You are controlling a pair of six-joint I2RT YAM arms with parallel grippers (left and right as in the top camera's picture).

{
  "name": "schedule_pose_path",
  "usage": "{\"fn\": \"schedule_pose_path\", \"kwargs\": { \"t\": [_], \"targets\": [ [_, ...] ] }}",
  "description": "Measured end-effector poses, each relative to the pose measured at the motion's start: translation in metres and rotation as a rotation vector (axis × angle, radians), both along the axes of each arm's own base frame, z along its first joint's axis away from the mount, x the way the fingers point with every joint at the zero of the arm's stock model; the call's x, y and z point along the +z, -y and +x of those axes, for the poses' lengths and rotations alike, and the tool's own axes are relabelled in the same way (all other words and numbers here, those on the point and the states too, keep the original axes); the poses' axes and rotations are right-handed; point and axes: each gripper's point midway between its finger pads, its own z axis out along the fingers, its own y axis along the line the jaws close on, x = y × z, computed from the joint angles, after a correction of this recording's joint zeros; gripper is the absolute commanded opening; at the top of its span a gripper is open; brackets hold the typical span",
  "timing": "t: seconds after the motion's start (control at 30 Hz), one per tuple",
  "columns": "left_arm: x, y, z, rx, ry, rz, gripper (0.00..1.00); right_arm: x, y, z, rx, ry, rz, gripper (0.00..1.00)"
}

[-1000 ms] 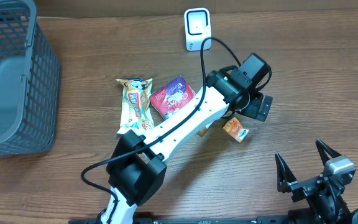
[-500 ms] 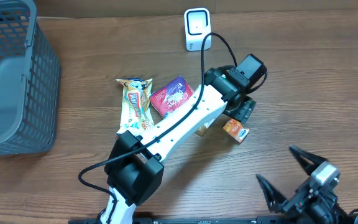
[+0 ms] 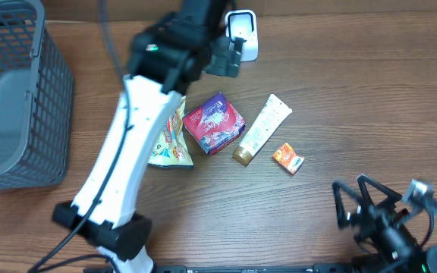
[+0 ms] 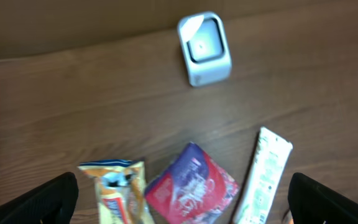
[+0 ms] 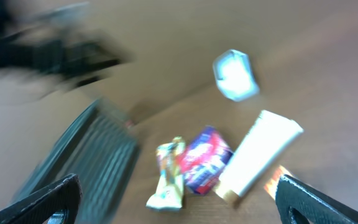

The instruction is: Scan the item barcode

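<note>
Scanner: white box-shaped barcode scanner (image 3: 241,34), upright so codes can be shown.
Items: white plastic tube (image 3: 262,127), magenta carton (image 3: 214,123), flat near scanner, unheld.
Grippers: left gripper (image 4: 185,202) beside scanner, right gripper (image 5: 180,202) well apart; both released, empty.

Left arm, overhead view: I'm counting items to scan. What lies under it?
A yellow snack packet lies partly under the left arm; only its lower end and one long edge show, the rest is covered.
</note>
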Motion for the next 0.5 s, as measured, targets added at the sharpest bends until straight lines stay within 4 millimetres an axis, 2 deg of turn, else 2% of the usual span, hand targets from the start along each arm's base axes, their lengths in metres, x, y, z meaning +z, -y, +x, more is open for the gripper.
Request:
{"fn": "schedule_pose_path", "kwargs": {
  "t": [0.03, 0.13, 0.17, 0.2, 0.23, 0.33, 0.4, 0.5],
  "targets": [
    [0.009, -0.009, -0.001, 0.016, 0.019, -0.009, 1.0, -0.001, 0.001, 0.001, -0.005, -0.008, 0.004, 1.0],
    [0.027, -0.026, -0.005, 0.048, 0.055, -0.026, 1.0, -0.013, 0.004, 0.033, -0.072, -0.126, 0.069, 1.0],
    [0.03, -0.029, -0.006, 0.053, 0.061, -0.029, 1.0, -0.014, 0.002, 0.042, -0.069, -0.137, 0.073, 0.85],
    [0.032, -0.031, -0.007, 0.057, 0.064, -0.031, 1.0, -0.014, -0.002, 0.053, -0.056, -0.15, 0.077, 0.6],
    [0.032, -0.033, -0.008, 0.058, 0.063, -0.031, 1.0, -0.018, -0.005, 0.062, -0.044, -0.17, 0.074, 0.45],
    [0.03, -0.034, -0.011, 0.055, 0.05, -0.02, 1.0, -0.032, -0.014, 0.081, -0.007, -0.225, 0.057, 0.24],
    [0.028, -0.035, -0.013, 0.051, 0.039, -0.012, 1.0, -0.04, -0.024, 0.094, 0.048, -0.243, 0.04, 0.06],
    [0.026, -0.036, -0.014, 0.043, 0.03, 0.002, 1.0, -0.054, -0.048, 0.107, 0.207, -0.261, 0.008, 0.04]
  ]
}}
